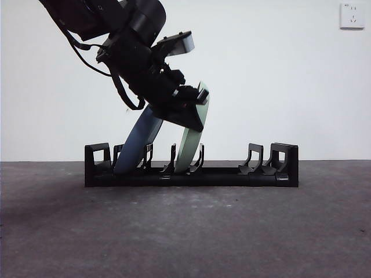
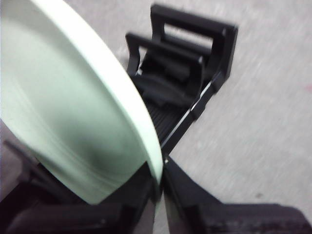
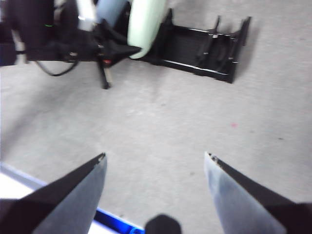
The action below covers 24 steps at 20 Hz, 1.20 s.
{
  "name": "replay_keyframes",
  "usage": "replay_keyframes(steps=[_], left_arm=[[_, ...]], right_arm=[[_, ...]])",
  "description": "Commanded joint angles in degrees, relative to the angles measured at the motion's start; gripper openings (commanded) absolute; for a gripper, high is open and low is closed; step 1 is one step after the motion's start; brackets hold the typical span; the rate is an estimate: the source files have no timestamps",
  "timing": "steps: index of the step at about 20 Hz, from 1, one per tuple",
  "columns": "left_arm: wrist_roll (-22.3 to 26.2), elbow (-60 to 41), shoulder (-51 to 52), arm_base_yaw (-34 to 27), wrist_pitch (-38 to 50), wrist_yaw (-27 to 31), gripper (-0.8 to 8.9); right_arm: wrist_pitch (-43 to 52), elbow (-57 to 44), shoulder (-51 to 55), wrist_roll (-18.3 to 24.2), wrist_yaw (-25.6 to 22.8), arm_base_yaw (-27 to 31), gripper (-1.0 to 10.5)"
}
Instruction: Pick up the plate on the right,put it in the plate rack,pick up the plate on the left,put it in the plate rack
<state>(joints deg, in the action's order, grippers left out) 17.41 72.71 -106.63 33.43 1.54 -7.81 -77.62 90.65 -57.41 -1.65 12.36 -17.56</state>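
Note:
The black plate rack (image 1: 255,174) stands across the table's middle. A blue plate (image 1: 134,147) leans in a slot near its left end. A pale green plate (image 1: 188,152) stands tilted in a middle slot, its lower edge down between the dividers. My left gripper (image 1: 196,113) reaches in from the upper left and is shut on that plate's upper rim. In the left wrist view the green plate (image 2: 73,112) fills the left part of the frame, its rim pinched between the jaws of the left gripper (image 2: 157,178), with the rack's end (image 2: 187,83) beyond. My right gripper (image 3: 155,158) hovers open, well back from the rack (image 3: 204,44).
The rack's right-hand slots (image 1: 255,157) hold nothing. A wall socket (image 1: 352,15) sits high on the back wall. A blue and white edge (image 3: 29,183) shows below my right gripper.

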Motion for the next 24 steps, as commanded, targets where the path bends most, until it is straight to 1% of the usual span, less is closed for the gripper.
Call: replay_keyframes(steps=[1, 8, 9, 11, 12, 15, 17, 19, 24], left_arm=[[2.6, -0.07, -1.55, -0.17, -0.59, 0.37, -0.08], [2.6, 0.04, -1.9, 0.42, -0.63, 0.31, 0.07], [2.47, 0.15, -1.9, 0.42, -0.68, 0.31, 0.4], [2.29, 0.28, -1.86, 0.72, -0.7, 0.28, 1.47], [2.03, 0.48, -1.81, 0.74, -0.96, 0.09, 1.66], [-0.04, 2.23, -1.79, 0.98, -3.54, -0.09, 1.66], [-1.33, 4.42, -1.75, 1.09, -6.78, -0.11, 1.66], [-1.46, 7.19, -1.44, 1.51, -11.3, -0.17, 1.66], [-3.56, 13.55, 2.45, 3.02, -22.8, -4.39, 1.66]], right_arm=[[1.4, -0.31, 0.31, 0.42, 2.51, -0.04, 3.4], [1.07, -0.31, 0.31, 0.42, 2.86, -0.04, 3.4], [1.07, -0.31, 0.31, 0.42, 2.84, -0.04, 3.4], [0.74, -0.31, 0.31, 0.46, 2.84, -0.04, 3.4], [0.44, -0.31, 0.31, 0.55, 2.84, -0.04, 3.4], [-0.42, -0.31, 0.31, 0.96, 2.82, -0.04, 3.4], [-0.39, -0.31, 0.31, 1.29, 2.84, -0.04, 3.4], [-0.39, -0.31, 0.31, 1.49, 2.84, -0.04, 3.4], [-0.2, -0.31, 0.31, 1.88, 2.84, -0.04, 3.4]])
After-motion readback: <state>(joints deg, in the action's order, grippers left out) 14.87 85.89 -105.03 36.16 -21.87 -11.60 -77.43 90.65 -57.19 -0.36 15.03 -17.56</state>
